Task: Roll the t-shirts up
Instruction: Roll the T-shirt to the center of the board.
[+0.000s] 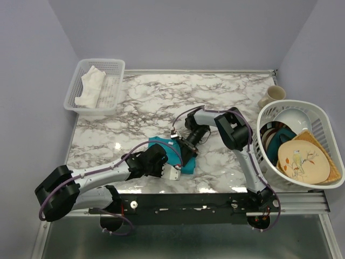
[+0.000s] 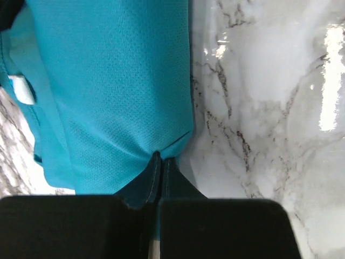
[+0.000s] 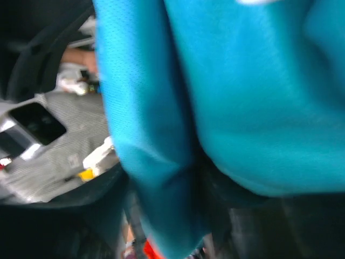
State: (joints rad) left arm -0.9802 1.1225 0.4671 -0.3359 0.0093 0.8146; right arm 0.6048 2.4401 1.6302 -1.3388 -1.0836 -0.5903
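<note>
The teal t-shirt (image 1: 173, 154) sits folded up small near the middle of the marble table (image 1: 161, 97), toward the near edge, wedged between the two arms. Up close it's a fine mesh-looking fabric, and its little pale label (image 2: 24, 89) shows at the left of the left wrist view.

The left gripper (image 2: 159, 183) has its jaws pinched tight on a fold of the shirt, with the cloth puckering right where the fingers meet. The right gripper (image 1: 183, 148) comes in from the far side and is pressed into the same shirt. Its own camera is basically all blurry teal, so honestly I can't tell whether those jaws are clamped or apart.

Further out, a white mesh tray (image 1: 116, 67) holding a crumpled white cloth (image 1: 90, 86) sits at the far left corner. On the right, a white basket (image 1: 323, 116) holds dishes, including a plate with a bird on it (image 1: 302, 162) and a dark-teal dish (image 1: 277, 141). A cream mug (image 1: 272, 96) stands just behind the basket.
</note>
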